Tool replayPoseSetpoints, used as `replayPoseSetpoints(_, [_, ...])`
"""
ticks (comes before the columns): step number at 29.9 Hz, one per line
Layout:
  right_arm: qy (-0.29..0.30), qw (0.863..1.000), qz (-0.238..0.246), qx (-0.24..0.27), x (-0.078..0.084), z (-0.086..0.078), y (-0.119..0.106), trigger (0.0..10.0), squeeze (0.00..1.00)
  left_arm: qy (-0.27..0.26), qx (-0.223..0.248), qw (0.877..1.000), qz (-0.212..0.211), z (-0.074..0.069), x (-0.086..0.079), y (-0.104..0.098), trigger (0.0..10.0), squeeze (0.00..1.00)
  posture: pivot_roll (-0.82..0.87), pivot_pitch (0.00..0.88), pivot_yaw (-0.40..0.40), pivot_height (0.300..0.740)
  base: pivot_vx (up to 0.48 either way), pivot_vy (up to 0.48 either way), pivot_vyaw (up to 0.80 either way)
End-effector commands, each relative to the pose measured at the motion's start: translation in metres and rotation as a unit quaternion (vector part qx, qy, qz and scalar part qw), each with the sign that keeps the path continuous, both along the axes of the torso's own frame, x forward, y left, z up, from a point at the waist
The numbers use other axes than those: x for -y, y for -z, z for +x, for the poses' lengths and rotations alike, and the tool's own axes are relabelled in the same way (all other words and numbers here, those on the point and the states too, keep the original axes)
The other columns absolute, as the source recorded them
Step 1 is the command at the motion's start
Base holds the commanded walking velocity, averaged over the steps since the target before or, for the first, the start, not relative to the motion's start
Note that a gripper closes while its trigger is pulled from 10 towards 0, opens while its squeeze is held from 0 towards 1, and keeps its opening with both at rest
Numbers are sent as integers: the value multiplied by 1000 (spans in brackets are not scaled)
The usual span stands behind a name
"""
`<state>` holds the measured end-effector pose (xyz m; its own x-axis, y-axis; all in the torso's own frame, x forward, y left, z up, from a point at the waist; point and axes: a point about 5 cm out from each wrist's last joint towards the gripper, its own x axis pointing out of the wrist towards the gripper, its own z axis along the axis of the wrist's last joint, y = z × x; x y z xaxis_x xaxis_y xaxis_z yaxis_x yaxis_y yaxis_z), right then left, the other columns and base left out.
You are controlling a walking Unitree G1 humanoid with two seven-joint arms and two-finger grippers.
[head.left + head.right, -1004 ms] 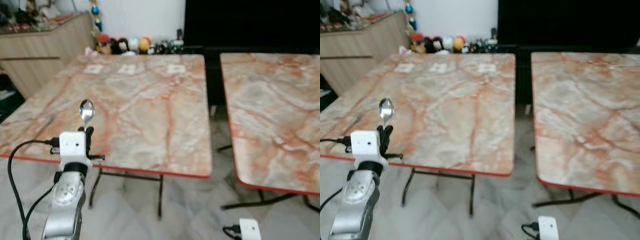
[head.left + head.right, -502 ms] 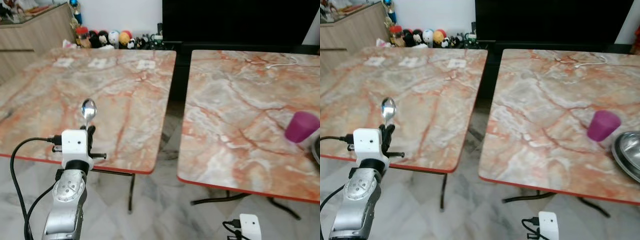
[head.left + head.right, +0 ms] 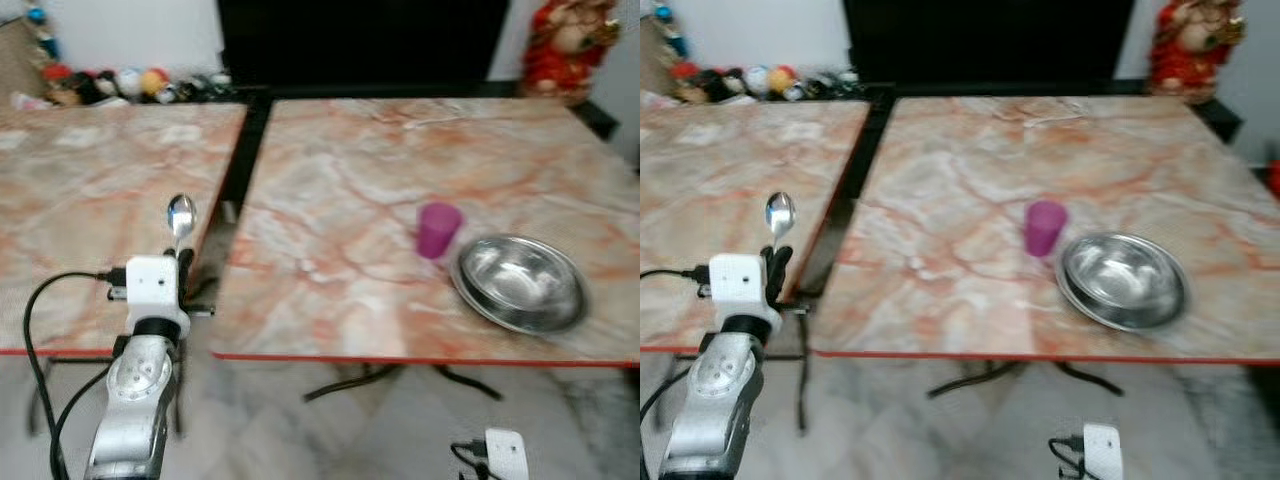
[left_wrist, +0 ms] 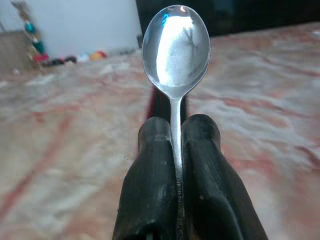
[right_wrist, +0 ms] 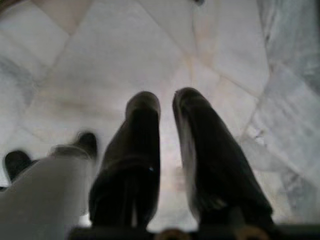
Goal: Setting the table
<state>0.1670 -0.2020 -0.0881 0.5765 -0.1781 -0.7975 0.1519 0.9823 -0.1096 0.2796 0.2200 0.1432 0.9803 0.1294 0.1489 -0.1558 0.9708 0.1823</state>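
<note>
Clamped between the two black fingers (image 4: 150, 165) of the left gripper (image 4: 176, 145), a spoon (image 4: 176, 47) is held upright, bowl uppermost, its thin handle pinched where the pads meet. From the head views the gripper is seen raised in front of the robot, just left of the dark gap between two marble-patterned tables and above the level of their tops. The right gripper (image 5: 167, 125) hangs low beside the body, empty, its fingers slightly parted and aimed at the tiled floor (image 5: 100, 60).

On the right table (image 3: 340, 170) a steel bowl (image 3: 520, 282) rests toward the near right part, and a purple cup (image 3: 438, 230) stands just beside its left rim, touching or nearly so. The left table (image 3: 90, 190) carries nothing near its front; a row of small toys (image 3: 100, 85) lies on a raised surface beyond it.

The step in hand is judged to be the carrying of the spoon to the place setting; delivery is not yet done. For the next move, the body would need to be brought closer to the right table, the left arm reached across its near edge, the spoon tipped from upright to flat, and its handle released on bare marble beside the bowl, clear of the cup so that nothing is knocked.
</note>
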Motion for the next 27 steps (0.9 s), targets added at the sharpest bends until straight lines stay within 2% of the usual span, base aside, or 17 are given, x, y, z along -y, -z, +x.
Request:
replayPoseSetpoints(1, [-3, 1000, -3, 3, 2, 1, -1, 10000, 0, 0, 16, 1000, 3, 0, 0, -8, 10000, 0, -46, 44, 38, 732, 0, -442, 0])
replayPoseSetpoints(27, [-3, 1000, -4, 4, 1, 6, -3, 10000, 0, 7, 17, 1000, 5, 2, 0, -10, 10000, 0, -48, 43, 45, 732, 0, -441, 0])
